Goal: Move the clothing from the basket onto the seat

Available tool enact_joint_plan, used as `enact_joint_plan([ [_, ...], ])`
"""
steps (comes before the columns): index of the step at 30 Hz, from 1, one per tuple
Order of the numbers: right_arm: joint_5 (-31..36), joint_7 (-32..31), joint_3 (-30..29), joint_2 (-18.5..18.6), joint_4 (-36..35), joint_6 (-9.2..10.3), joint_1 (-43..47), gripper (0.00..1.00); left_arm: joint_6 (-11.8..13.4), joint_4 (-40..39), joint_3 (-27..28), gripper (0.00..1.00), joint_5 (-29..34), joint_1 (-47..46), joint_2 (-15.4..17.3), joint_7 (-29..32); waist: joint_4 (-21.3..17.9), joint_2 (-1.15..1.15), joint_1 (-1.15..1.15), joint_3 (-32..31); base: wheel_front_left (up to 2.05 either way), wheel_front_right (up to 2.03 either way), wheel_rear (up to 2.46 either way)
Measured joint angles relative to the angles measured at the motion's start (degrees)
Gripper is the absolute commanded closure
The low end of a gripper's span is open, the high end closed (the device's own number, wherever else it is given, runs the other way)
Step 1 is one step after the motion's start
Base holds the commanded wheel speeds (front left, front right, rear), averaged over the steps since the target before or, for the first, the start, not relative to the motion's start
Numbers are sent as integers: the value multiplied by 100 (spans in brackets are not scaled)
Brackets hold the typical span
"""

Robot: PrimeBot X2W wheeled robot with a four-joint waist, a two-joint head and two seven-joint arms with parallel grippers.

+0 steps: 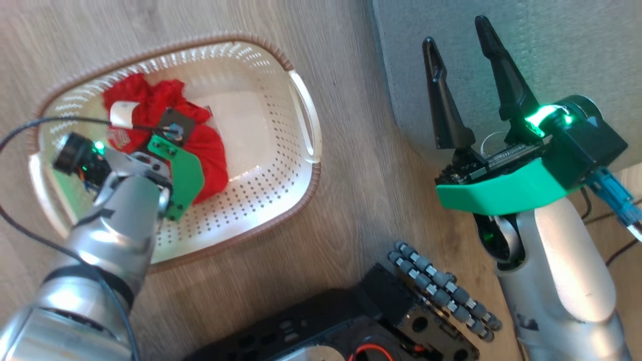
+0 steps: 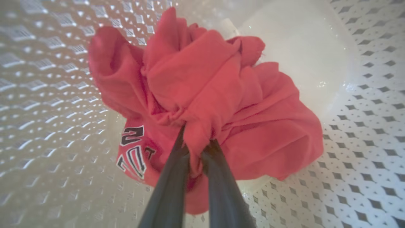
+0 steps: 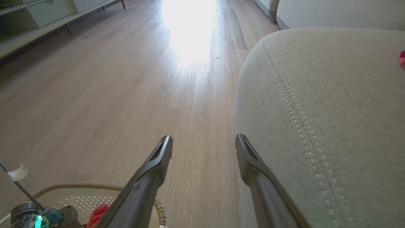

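- Progress: early in this transfer, by my reading. The clothing lies inside the basket, not yet lifted out, so the carry to the seat and the release there are left.
- Left gripper: reached down into the basket, fingers pinched onto a fold of red fabric. In the left wrist view the cloth bunches up right between the two dark fingers. Grasp looks made; lift just beginning.
- Right gripper: jaws spread wide, holding nothing, hanging over the near corner of the seat at about 1 o'clock in the head view.
- Basket: cream, perforated walls, brown woven-look rim, standing on the wooden floor at about 9 o'clock in the head view, well apart from the seat.
- Basket contents: a crumpled red heap in the basket's 9 o'clock half; the 3 o'clock half shows bare bottom. A white lettered print shows at 7 o'clock on the heap in the left wrist view. Whether the heap is one garment or several I cannot tell.
- Seat: grey-green cushion with a pale stitched seam. In the right wrist view a small red patch sits on it at 3 o'clock, at the frame edge; too little shows to say what it is.
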State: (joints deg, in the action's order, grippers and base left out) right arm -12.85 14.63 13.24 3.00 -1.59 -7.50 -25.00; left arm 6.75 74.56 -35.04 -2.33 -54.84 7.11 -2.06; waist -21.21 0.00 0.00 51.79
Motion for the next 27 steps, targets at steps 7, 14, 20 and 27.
enact_joint_plan([
  [7,130,0,-178,41,183,0,76,0,3,0,133,100,-328,389,-320,-677,272,0,-1,-685,0,0,0],
  [14,137,0,-203,188,383,0,376,0,51,-189,303,100,-722,736,-414,-1166,613,0,-1,-1526,0,0,0],
  [20,136,0,-222,270,505,0,664,0,165,-1040,522,100,-1011,1233,-464,-1215,892,1,-1,-2290,0,0,0],
  [27,136,0,-212,291,617,0,1001,0,311,-2365,846,100,-1034,1917,-419,-1216,1150,1,-1,-2988,0,0,0],
])
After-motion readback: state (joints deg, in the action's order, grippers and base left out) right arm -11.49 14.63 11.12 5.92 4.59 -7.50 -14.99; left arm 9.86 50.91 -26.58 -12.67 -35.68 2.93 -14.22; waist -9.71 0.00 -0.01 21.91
